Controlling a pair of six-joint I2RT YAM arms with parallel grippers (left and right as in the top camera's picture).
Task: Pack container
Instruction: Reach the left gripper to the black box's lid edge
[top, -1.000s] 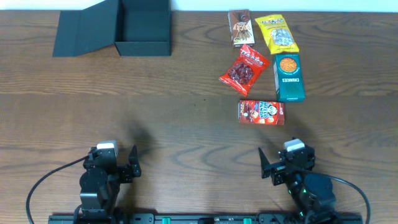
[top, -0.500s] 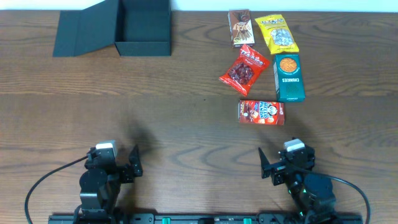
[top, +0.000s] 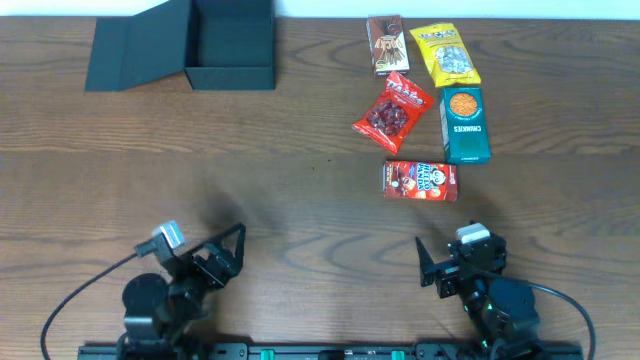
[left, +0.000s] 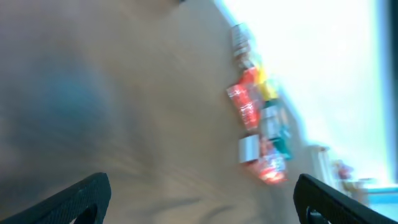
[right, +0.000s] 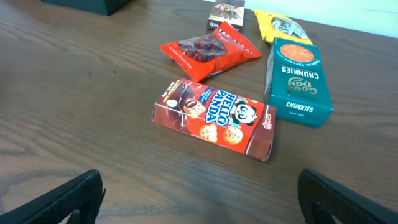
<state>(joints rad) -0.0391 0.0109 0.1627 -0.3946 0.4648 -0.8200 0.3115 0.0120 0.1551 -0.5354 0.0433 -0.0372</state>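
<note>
The dark container (top: 232, 42) stands open at the far left of the table, its flap lid (top: 132, 48) laid out to its left. Several snacks lie at the far right: a red Hello Panda box (top: 421, 180) (right: 213, 116), a teal Chunkies carton (top: 465, 124) (right: 296, 81), a red packet (top: 395, 108) (right: 210, 50), a yellow packet (top: 446, 54) and a brown packet (top: 385, 44). My left gripper (top: 228, 252) is open and empty near the front left, turned toward the right. My right gripper (top: 428, 267) is open and empty, in front of the Hello Panda box. The left wrist view is blurred.
The wooden table (top: 300, 200) runs across the whole view. A black rail with the arm bases (top: 320, 352) lies along the front edge. Cables loop beside each arm.
My left arm has swung its gripper to the right and tilted; its wrist view is motion-blurred. The right arm and all objects are unchanged.
</note>
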